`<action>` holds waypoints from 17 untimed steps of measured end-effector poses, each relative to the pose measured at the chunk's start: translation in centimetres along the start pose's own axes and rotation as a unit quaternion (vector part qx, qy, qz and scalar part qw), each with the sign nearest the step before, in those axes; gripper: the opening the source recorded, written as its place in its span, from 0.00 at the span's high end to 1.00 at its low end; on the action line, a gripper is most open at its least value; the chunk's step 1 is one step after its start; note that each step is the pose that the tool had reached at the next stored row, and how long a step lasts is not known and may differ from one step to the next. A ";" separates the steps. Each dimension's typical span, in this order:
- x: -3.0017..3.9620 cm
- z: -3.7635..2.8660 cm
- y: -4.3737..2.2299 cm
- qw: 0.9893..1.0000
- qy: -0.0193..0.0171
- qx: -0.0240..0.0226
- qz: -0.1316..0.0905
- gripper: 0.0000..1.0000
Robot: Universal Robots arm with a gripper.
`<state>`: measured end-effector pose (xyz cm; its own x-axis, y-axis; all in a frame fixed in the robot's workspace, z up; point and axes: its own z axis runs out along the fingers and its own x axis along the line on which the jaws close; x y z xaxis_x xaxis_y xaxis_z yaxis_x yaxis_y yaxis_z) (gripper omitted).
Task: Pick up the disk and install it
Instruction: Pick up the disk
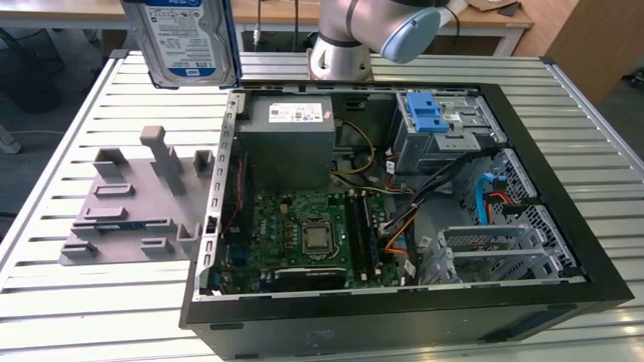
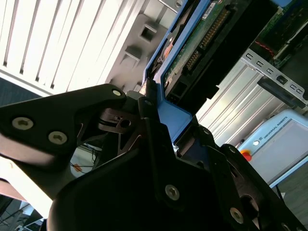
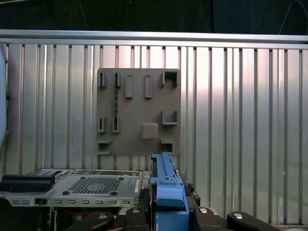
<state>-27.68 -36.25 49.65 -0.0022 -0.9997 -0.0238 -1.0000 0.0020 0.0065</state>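
The disk [image 1: 186, 41] hangs upright in the air above the slatted table, at the top of the exterior view's left, beside the open computer case [image 1: 403, 305]. Its blue-and-white label faces the exterior camera and a blue bracket runs round its edges. In the second wrist view my gripper [image 2: 171, 118] is shut on the disk [image 2: 202, 43], black fingers [image 2: 147, 103] pressing the blue bracket, and the green circuit-board side shows. The first wrist view looks along the disk's [image 3: 166, 185] blue edge, held in my gripper [image 3: 168, 209].
The case lies open with a motherboard [image 1: 312, 234], a grey power supply [image 1: 292, 139] and a blue-latched drive cage [image 1: 443, 124]. A grey holder fixture [image 1: 136, 204] with upright posts sits left of the case, seen from above as fixture [image 3: 139, 113]. The arm's base [image 1: 342, 45] stands behind the case.
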 end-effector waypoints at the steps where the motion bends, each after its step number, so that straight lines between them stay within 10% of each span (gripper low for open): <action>1: 0.00 0.00 -0.07 1.000 0.000 0.000 0.000 0.64; 17: 0.29 -0.01 -1.38 1.000 0.000 0.000 0.000 0.64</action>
<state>-26.30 -36.54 49.64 -0.0021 -0.9997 -0.0238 -1.0000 0.0020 0.0065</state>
